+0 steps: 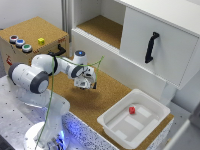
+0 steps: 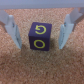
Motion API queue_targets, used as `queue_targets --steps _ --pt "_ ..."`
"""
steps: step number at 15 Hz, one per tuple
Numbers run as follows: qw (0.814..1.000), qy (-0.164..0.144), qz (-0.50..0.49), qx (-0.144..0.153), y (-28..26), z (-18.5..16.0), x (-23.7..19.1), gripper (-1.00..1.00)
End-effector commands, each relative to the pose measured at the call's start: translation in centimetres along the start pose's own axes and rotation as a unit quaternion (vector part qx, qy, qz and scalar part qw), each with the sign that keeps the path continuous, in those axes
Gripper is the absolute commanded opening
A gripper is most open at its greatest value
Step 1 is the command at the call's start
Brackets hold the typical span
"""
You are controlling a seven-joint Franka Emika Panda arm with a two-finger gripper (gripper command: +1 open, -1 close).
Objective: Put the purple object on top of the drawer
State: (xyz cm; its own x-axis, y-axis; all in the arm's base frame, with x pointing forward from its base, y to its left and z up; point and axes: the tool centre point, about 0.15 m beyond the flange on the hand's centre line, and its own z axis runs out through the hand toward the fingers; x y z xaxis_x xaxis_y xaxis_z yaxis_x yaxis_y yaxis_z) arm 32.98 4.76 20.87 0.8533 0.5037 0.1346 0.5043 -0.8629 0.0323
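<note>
Brown wood and cork make up the drawer (image 1: 31, 42) at the exterior view's left, with three round buttons (image 1: 20, 43) and a small yellow cube (image 1: 41, 41) on its top and a black handle (image 1: 58, 50) on its front. Just to its right my arm (image 1: 42, 70) reaches out over the cork mat (image 1: 102, 92), and my claw (image 1: 89, 85) hangs low above it. In the wrist view my claw (image 2: 41, 31) stands spread wide, one finger (image 2: 12, 31) on each side of the purple block (image 2: 40, 36) (yellow letters on its top face), and neither finger touches it. The block sits on the mat, not on the drawer. Further right lies a white tray (image 1: 116, 129) with a small red thing (image 1: 132, 110) in it, and behind it stands a big white cabinet (image 1: 160, 42).
</note>
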Motion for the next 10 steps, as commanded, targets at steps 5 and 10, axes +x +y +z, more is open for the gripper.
queue_targets --steps 5,10 --pt "0.999 -0.034 0.016 -0.018 1.6 0.7 1.3 -1.00" --pt "0.997 -0.030 -0.057 -0.035 0.1 -2.6 4.0 -1.00"
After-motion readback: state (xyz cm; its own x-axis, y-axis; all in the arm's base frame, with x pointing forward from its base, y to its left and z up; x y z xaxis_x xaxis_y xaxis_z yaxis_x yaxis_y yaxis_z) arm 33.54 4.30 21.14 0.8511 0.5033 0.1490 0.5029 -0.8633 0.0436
